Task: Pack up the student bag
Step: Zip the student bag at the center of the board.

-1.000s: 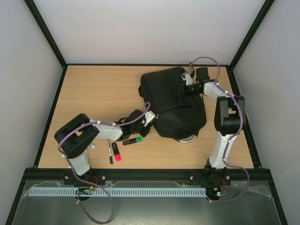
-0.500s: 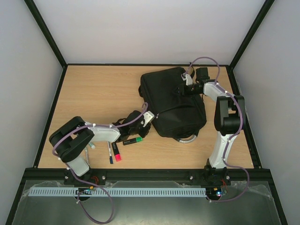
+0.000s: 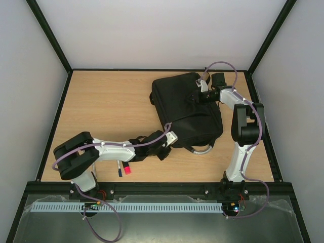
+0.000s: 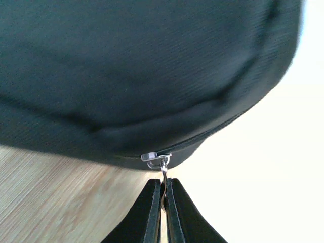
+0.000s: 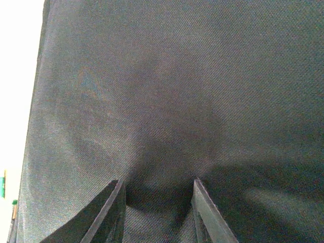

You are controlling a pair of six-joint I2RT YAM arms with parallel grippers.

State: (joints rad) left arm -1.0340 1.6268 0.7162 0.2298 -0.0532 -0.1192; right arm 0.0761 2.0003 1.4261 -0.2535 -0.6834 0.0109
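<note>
Top view: the student bag [image 3: 187, 109] lies just right of centre toward the back of the table [image 3: 101, 106], its grey loop handle [image 3: 202, 149] at the near edge. The left gripper [image 3: 169, 137] sits at the bag's near-left corner and the right gripper [image 3: 197, 97] on top of it. A red highlighter [image 3: 126, 170] and a pen [image 3: 119, 170] lie near the front (not packed yet).

Left wrist: the left gripper [image 4: 163, 202] is clenched on the metal zipper pull [image 4: 164, 174], just below the slider [image 4: 154, 157].

Right wrist: the right gripper [image 5: 158, 197] has its fingers apart, tips sunk in black fabric. Pinching a fold or only pressing, cannot tell.

Risks: the thin pull could slip from the fingertips under a skewed tug. If the right hold gives, the bag likely drags instead of unzipping. The slider may also jam on the curved corner.
</note>
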